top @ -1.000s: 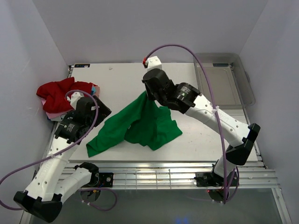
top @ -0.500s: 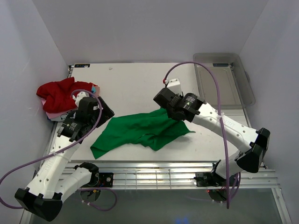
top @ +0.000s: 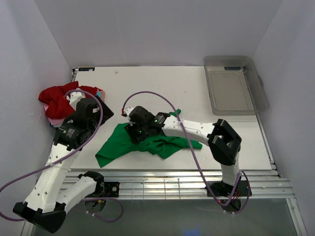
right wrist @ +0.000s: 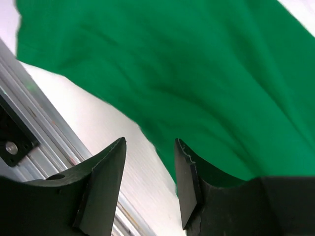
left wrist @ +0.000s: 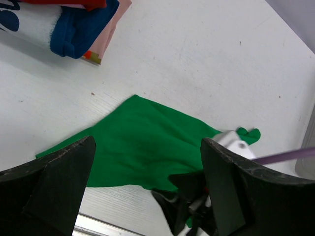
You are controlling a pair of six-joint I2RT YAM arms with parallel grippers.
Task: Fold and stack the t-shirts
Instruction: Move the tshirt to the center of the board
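Note:
The green t-shirt (top: 157,142) lies crumpled and spread low on the table (top: 147,86); it also shows in the left wrist view (left wrist: 142,147) and fills the right wrist view (right wrist: 172,73). My right gripper (top: 132,134) (right wrist: 147,182) hovers low over its left part, open, with only the shirt's edge and bare table between the fingers. My left gripper (top: 101,112) (left wrist: 147,182) stands wide open above the shirt's left end, holding nothing. The red t-shirt (top: 59,101) sits bunched at the far left on the pink/white printed one (left wrist: 74,29).
A clear plastic bin (top: 231,88) stands at the back right corner. A metal rail (top: 162,179) runs along the near table edge, close below the right gripper (right wrist: 29,123). White walls close in left, right and behind.
The right gripper opened and let go of the green t-shirt, which dropped from a raised peak to flat. The right arm swung down and left over it. The left arm barely moved.

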